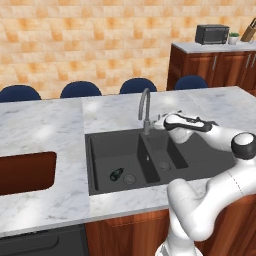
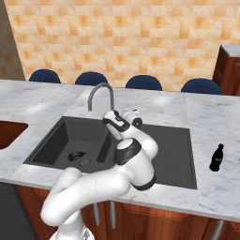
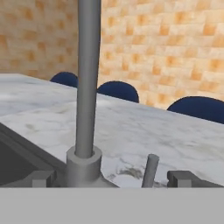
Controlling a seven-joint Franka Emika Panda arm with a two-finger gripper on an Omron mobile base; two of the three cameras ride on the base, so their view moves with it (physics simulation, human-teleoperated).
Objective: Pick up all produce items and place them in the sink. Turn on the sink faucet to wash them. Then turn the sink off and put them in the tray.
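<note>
Gripper (image 3: 112,180), fingers (image 3: 43,178) spread wide and holding nothing, faces the base of the sink faucet (image 1: 144,111), its small lever (image 3: 150,169) between them, apparently placed to switch on the water. The dark green vegetable (image 1: 116,174) lies in the sink (image 1: 100,145), at 7 o'clock from the faucet.

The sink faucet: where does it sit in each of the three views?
Left base view: sink faucet at centre, behind the sink.
Right base view: its arch sits left of centre, above the basins.
Hand view: its stem rises left of centre.
Shared landmark: the blue chairs behind the counter.
</note>
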